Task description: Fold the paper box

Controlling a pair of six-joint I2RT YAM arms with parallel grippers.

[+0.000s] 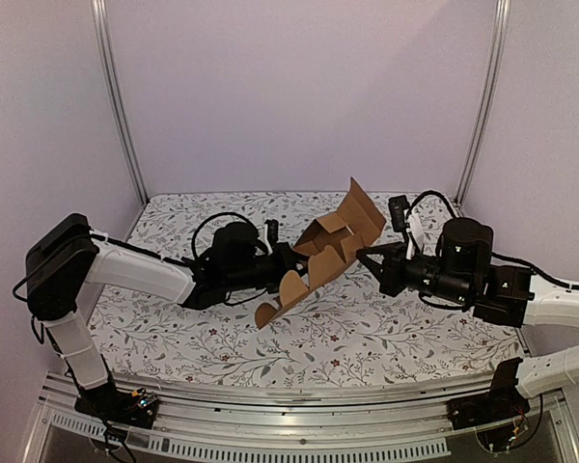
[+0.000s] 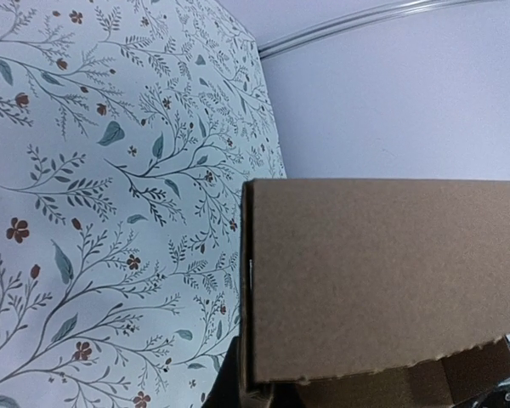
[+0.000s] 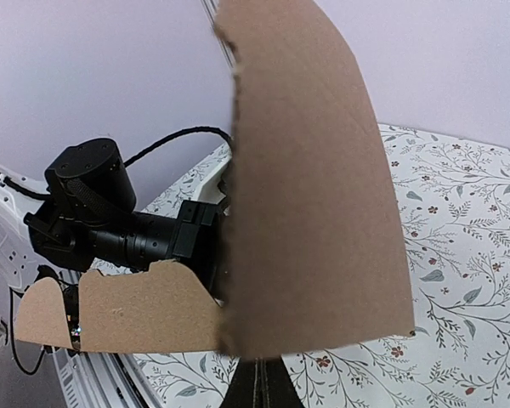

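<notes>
Lavender walls point(image 1: 299, 96) ring the floral tablecloth point(image 1: 396, 333). We see the paper box point(image 1: 333, 241) held mid-table, well apart from them, left gripper point(image 1: 297, 258) clenched on its 9 o'clock edge, right gripper point(image 1: 365, 255) closed but empty at 3 o'clock.

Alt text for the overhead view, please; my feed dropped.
A partly folded brown paper box is held over a floral-patterned table, between the left gripper and right gripper, the left shut on one side, the right closed but empty at the other; its flaps splay up and down.

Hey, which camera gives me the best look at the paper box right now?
The top external view: it shows the whole paper box, partly folded with flaps raised. Each wrist view shows only close-up brown panels that fill much of the frame, not its overall shape.
</notes>
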